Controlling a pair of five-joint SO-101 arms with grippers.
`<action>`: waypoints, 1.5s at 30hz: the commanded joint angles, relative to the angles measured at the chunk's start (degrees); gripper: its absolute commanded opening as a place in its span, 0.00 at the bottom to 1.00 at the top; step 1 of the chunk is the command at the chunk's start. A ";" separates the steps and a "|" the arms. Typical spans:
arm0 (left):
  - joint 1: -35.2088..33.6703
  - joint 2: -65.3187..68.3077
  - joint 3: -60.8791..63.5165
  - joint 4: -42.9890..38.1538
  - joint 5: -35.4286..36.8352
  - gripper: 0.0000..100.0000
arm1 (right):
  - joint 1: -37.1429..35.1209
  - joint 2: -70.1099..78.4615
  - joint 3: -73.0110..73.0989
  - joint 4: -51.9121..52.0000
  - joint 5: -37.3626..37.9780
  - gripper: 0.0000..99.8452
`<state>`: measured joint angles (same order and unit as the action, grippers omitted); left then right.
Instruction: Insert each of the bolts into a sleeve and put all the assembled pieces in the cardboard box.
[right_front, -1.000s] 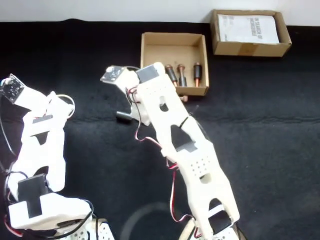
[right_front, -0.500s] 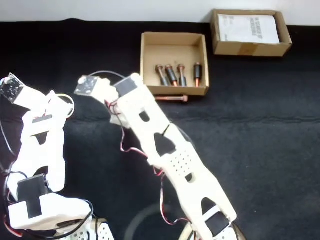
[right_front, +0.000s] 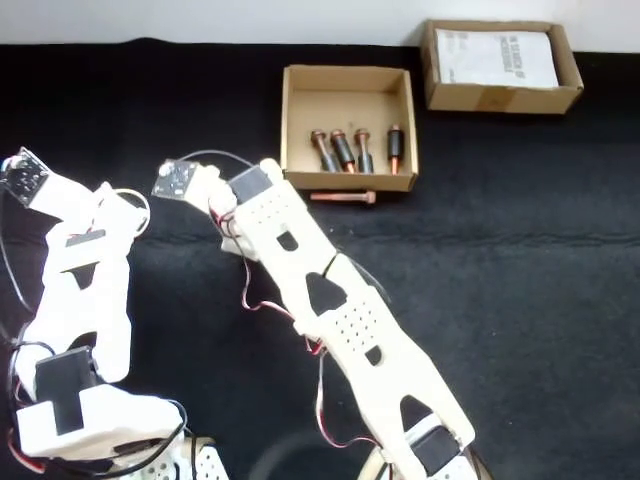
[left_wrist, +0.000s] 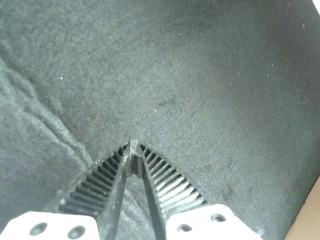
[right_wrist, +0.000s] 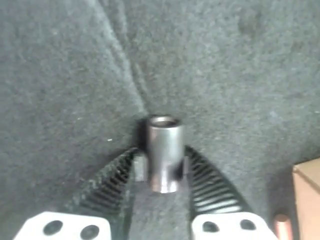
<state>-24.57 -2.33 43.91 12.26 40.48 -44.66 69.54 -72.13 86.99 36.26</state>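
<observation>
My right gripper (right_wrist: 160, 167) is closing on a short steel sleeve (right_wrist: 164, 150), which lies between the ribbed fingers on the black cloth. In the high view the right arm (right_front: 300, 260) stretches from the front centre to a spot left of the open cardboard box (right_front: 347, 72). Several bolt-and-sleeve pieces (right_front: 345, 150) lie in that box. One loose copper bolt (right_front: 343, 197) lies on the cloth just in front of the box's near wall. My left gripper (left_wrist: 132, 152) is shut with nothing in it, over bare cloth at the far left.
A second cardboard box (right_front: 500, 95) holding a printed sheet stands at the back right. The left arm (right_front: 75, 290) is folded along the table's left side. A corner of the cardboard box (right_wrist: 307, 195) and the bolt's end (right_wrist: 282, 225) show in the right wrist view.
The right arm has swung left, away from the box's front, closing on the sleeve; it has slowed in the last half second. The left arm has kept still.
</observation>
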 joint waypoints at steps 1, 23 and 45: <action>-0.75 -0.22 -2.42 -0.97 0.09 0.01 | 0.75 0.66 -4.18 0.13 -1.67 0.01; 5.49 -0.22 -1.89 -0.26 -4.84 0.01 | 19.38 -26.68 -29.05 13.93 -27.16 0.01; 26.42 -0.48 -2.68 11.87 -44.92 0.01 | 33.54 -56.04 -29.05 14.20 -47.21 0.01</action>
<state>-0.31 -1.98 43.82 23.87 3.38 -11.69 18.81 -94.90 100.44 -10.42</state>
